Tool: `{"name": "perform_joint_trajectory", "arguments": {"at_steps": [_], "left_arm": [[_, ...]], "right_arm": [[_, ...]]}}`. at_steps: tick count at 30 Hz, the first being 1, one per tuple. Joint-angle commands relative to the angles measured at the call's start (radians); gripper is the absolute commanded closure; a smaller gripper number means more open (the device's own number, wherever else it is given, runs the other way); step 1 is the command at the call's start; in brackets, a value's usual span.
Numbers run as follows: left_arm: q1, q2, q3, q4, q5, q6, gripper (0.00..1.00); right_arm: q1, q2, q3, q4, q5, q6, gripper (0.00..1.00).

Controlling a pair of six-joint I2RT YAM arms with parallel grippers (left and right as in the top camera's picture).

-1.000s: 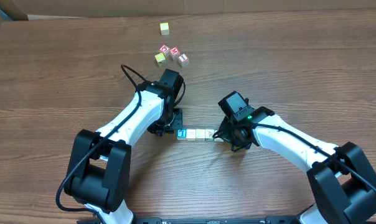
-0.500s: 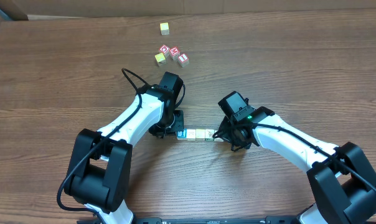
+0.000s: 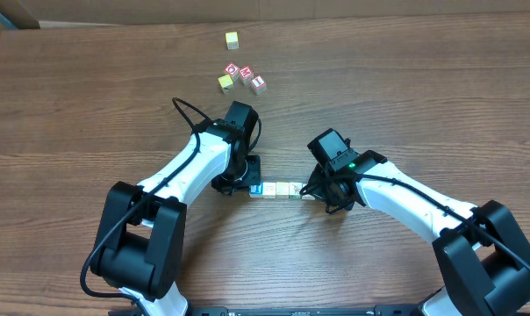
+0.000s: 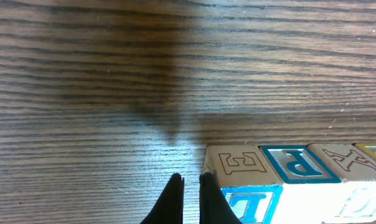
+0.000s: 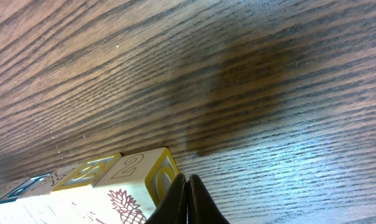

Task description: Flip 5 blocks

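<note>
Bracing stage, probably: blocks (image 3: 282, 190) are pressed endwise by the shut, empty left hand (image 4: 189, 198) and right hand (image 5: 187, 199); even roll needed next.

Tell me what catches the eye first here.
A row of blocks lies mid-table, with the shut left fingers at one end and the shut right fingers at the other. A cluster of cubes and one lone cube sit at the far side.
</note>
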Motion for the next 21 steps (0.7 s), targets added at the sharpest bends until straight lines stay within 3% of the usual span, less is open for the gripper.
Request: {"name": "perform_joint_trajectory", "arguments": {"at_steps": [1,21], "left_arm": [[-0.007,0.007,-0.014,0.007,0.011,0.009,0.96],[-0.007,0.007,-0.014,0.004,0.011,0.009,0.96]], "right_arm": [[0.005,0.007,-0.004,0.003,0.000,0.004,0.96],[0.005,0.007,-0.004,-0.008,0.002,0.004,0.96]]}}
